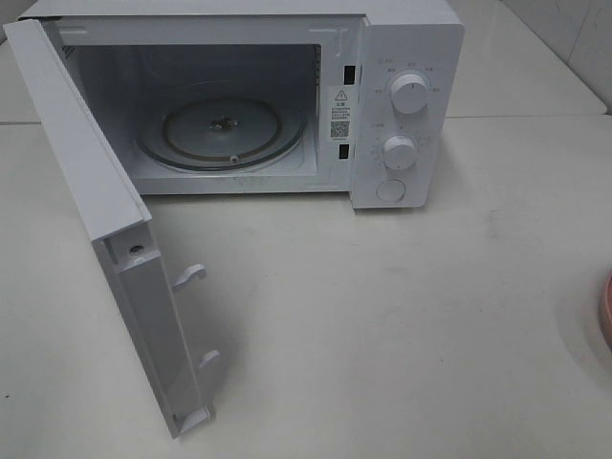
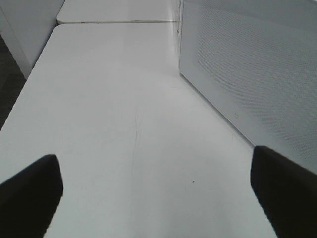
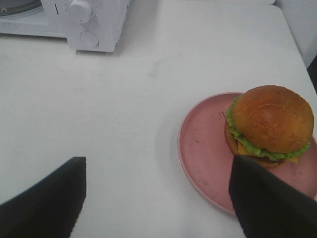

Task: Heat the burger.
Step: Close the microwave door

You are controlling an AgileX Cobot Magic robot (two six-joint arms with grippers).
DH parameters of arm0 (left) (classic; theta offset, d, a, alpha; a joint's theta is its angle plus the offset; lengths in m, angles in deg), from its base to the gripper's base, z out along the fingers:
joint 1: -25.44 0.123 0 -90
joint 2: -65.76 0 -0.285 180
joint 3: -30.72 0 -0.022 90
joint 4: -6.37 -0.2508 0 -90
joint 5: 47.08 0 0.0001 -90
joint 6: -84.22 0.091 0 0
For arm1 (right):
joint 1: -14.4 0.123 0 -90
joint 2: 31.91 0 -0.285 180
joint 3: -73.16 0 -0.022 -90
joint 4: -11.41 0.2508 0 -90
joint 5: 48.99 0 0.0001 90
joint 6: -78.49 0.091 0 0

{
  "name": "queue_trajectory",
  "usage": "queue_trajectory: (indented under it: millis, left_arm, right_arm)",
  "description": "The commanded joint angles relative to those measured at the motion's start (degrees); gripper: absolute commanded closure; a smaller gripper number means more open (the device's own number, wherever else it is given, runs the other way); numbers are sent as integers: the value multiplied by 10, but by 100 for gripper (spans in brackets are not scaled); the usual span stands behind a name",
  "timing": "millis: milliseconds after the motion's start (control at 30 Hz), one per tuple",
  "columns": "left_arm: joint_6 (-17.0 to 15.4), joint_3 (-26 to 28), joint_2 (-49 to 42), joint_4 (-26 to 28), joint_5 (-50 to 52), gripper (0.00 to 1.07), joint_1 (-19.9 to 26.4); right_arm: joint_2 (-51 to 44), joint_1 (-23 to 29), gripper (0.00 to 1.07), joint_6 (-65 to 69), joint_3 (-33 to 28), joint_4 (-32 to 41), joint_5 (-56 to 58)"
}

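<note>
Burger (image 3: 270, 124) sat on pink plate (image 3: 203, 148), near right gripper (image 3: 158, 198), jaws wide, empty. Left gripper (image 2: 158, 191) also wide open over table (image 2: 114, 114) beside microwave (image 1: 402, 105) w/ door (image 1: 86, 182) open.

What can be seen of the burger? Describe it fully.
The burger shows only in the right wrist view. It is tall and round, with a glossy golden-brown top bun, frilly green lettuce, a slip of yellow cheese and a dark patty above the bottom bun. It stands upright and whole on a shallow pink plate, toward the plate's side away from the microwave. Nothing but the plate touches it; the right hand is open and not gripping it.
</note>
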Motion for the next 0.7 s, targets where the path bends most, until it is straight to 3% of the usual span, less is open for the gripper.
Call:
queue_trajectory:
  millis: [33,700]
  left_arm:
    - [-3,-2,-13,1,3,9,-5]
    - [-3,-2,-14,1,3,9,-5]
  right_arm:
    - [-28,-5,31,0,-1,1,0]
    - [-29,-5,31,0,-1,3,0]
